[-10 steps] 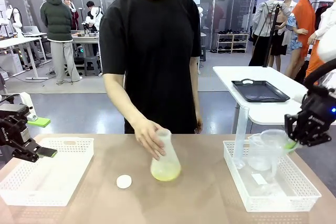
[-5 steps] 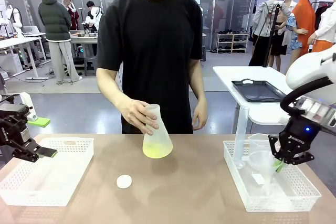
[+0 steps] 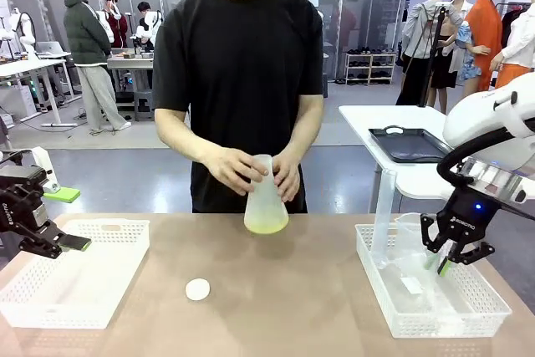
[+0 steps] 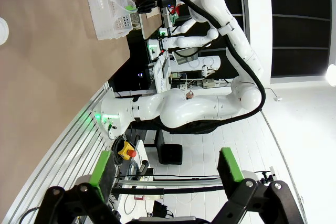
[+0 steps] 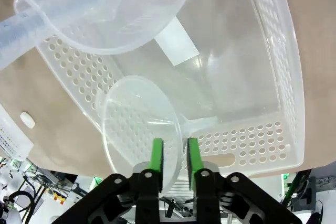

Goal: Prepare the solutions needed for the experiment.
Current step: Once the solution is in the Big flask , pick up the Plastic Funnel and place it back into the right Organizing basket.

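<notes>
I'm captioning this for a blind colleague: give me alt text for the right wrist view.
The right claw, green pads opening at the rim of a clear plastic funnel, releases it over a white perforated plastic basket. A clear plastic beaker and a translucent measuring cylinder sit at the basket's far end.

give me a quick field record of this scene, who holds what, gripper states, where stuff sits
person: both hands hold the flask raised over the table
solution: pale yellow liquid in the flask's bottom
stopper: white stopper lies on the table, apart from the flask
left gripper: open, empty, by the left basket
right gripper: opening at the rim of a clear funnel, over the right basket
right basket contents: clear jug, tall cylinder
</notes>
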`<state>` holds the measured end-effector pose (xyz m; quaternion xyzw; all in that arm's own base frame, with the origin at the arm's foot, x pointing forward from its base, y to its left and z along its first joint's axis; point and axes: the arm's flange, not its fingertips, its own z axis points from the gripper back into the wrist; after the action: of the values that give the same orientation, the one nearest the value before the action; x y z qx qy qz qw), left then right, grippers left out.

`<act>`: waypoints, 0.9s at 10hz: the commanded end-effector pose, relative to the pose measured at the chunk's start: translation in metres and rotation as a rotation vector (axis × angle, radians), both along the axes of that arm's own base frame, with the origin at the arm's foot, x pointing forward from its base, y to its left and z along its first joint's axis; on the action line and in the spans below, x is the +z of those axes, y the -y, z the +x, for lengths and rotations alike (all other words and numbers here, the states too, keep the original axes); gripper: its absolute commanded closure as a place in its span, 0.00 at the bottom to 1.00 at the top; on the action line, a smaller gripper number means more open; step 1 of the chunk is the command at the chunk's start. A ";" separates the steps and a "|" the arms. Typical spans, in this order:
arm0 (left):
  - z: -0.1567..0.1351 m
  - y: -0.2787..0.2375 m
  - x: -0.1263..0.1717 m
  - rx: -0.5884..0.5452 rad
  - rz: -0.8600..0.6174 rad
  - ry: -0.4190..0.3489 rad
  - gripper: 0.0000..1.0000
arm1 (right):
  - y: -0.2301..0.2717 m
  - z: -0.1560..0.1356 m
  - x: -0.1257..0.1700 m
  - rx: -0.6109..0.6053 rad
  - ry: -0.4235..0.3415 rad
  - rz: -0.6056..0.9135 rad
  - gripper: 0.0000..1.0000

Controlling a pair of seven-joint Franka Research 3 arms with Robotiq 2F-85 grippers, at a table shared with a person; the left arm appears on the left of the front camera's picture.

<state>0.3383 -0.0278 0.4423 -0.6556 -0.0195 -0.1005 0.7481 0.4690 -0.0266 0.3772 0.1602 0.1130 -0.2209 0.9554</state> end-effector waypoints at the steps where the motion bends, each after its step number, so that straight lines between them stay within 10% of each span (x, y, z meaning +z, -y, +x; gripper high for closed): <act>1: -0.002 -0.002 0.001 -0.011 -0.005 0.005 0.00 | -0.002 0.000 0.000 -0.038 0.009 -0.039 0.75; 2: -0.002 -0.002 0.001 -0.011 -0.005 0.005 0.00 | -0.001 -0.001 0.002 -0.039 0.010 -0.039 0.37; 3: -0.002 -0.002 0.001 -0.011 -0.005 0.005 0.00 | -0.001 -0.001 0.004 -0.036 0.014 -0.041 0.55; 4: -0.002 -0.002 0.001 -0.011 -0.005 0.005 0.00 | -0.001 -0.001 0.006 -0.033 0.016 -0.039 0.17; 5: -0.002 -0.002 0.001 -0.011 -0.005 0.005 0.00 | -0.001 -0.001 0.006 -0.033 0.021 -0.040 0.35; 6: -0.002 -0.002 0.001 -0.011 -0.005 0.005 0.00 | -0.001 -0.002 0.007 -0.032 0.026 -0.043 0.00; 7: -0.002 -0.002 0.001 -0.011 -0.005 0.005 0.00 | -0.004 0.000 0.005 0.020 0.063 -0.060 0.16; 9: -0.002 -0.002 0.001 -0.011 -0.005 0.005 0.00 | 0.001 0.001 0.005 -0.009 0.021 -0.006 0.16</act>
<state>0.3383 -0.0278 0.4423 -0.6556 -0.0194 -0.1005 0.7481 0.4703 -0.0276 0.3826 0.1560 0.0985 -0.2203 0.9578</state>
